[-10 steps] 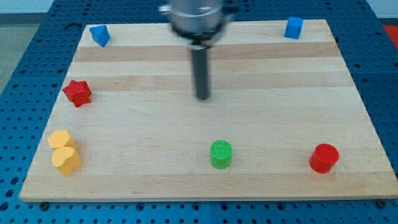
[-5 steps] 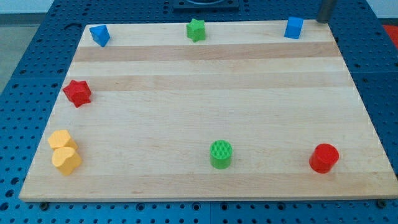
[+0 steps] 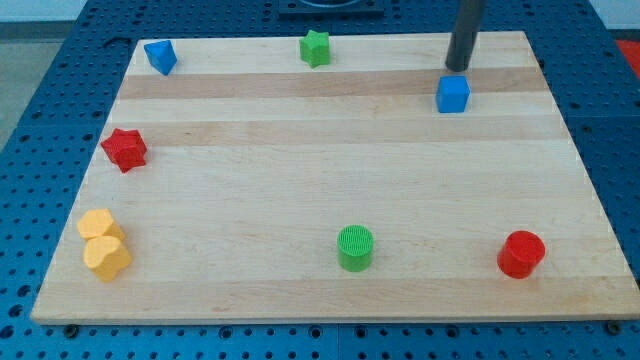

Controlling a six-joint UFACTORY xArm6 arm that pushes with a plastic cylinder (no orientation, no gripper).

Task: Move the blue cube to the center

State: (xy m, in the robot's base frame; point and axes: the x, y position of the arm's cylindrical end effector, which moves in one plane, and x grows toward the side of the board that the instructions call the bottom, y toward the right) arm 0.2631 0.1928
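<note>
The blue cube lies on the wooden board in the upper right part of the view. My tip is just above the cube in the view, close to its top edge; I cannot tell if it touches. The dark rod rises from there out of the view's top.
A second blue block sits at the top left corner. A green star is at the top middle, a red star at the left. Two yellow blocks lie bottom left, a green cylinder bottom middle, a red cylinder bottom right.
The rod went from the board's middle to the top right corner, then came in behind the blue cube. The cube has slid down and slightly left from the top edge.
</note>
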